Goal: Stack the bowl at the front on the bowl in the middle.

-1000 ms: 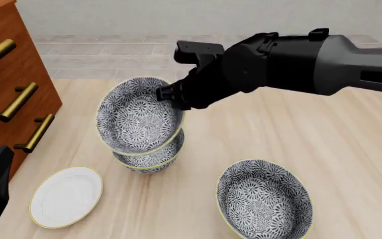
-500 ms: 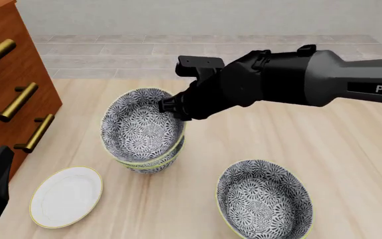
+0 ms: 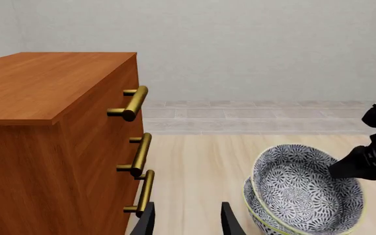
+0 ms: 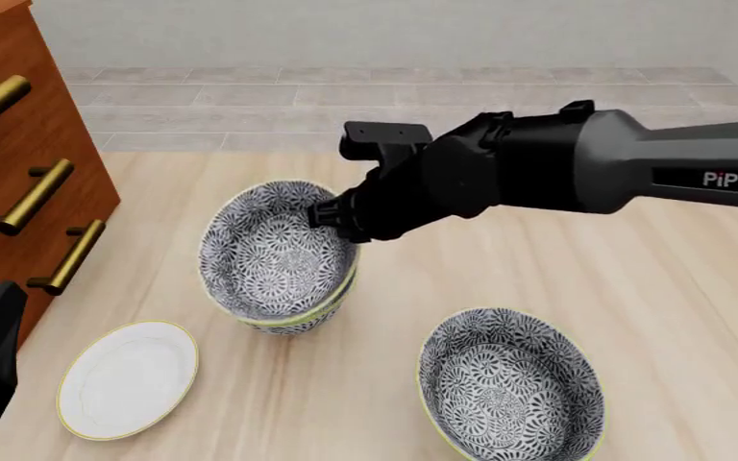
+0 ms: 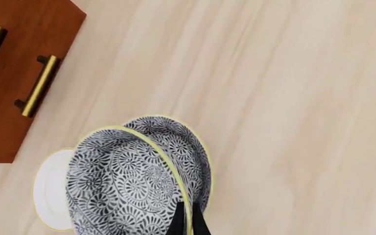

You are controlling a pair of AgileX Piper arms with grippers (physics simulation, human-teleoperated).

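1. Right gripper: the black fingers are pinched on the yellow-green rim of the deep grey-and-white floral bowl being carried, one finger inside the wall and one outside, as the right wrist view shows.

2. Location of the carried bowl: it sits tilted in the mouth of a second, matching floral bowl underneath, which stands on the pale wooden table. The left wrist view shows the two rims still apart. Whether the upper bowl rests fully on the lower one cannot be told.

3. Left gripper: idle near the brown wooden drawer cabinet with brass bar handles, its fingers spread apart and holding nothing.

4. Other items: a third floral bowl stands apart on the near right; a flat white plate with a yellow rim lies on the near left.

5. Step in hand, by judgement: final placement, with the stacking nearly complete.

6. Next move, by judgement: level the upper bowl until it seats, release the rim, and withdraw upward without dragging the wall, since a tilted release could tip the stack.
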